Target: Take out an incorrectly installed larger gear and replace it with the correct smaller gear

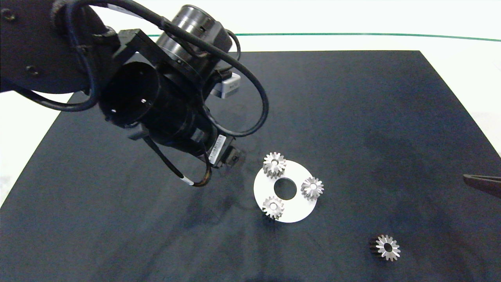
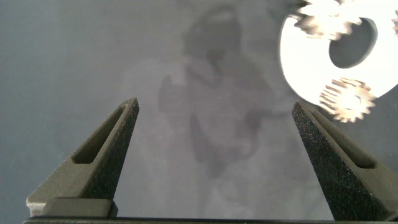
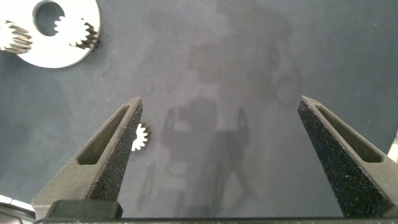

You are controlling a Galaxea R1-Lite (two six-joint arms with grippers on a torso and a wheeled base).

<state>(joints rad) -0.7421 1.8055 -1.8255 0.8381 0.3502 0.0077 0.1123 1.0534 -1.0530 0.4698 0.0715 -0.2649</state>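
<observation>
Four gears lie in view: three silver ones on one white disc, among them the larger gear, and one smaller gear alone on the one dark mat. Two arms reach in, each with two fingers.

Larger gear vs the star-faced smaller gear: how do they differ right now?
Place: the larger gear sits at the rim of the white disc; the smaller gear lies alone on the black mat, off the disc.
Sides: the larger gear's are pale, the smaller gear's dark.
Bore: the larger gear's hole is small, the smaller gear's wide and dark.
Both are silver and toothed.
</observation>
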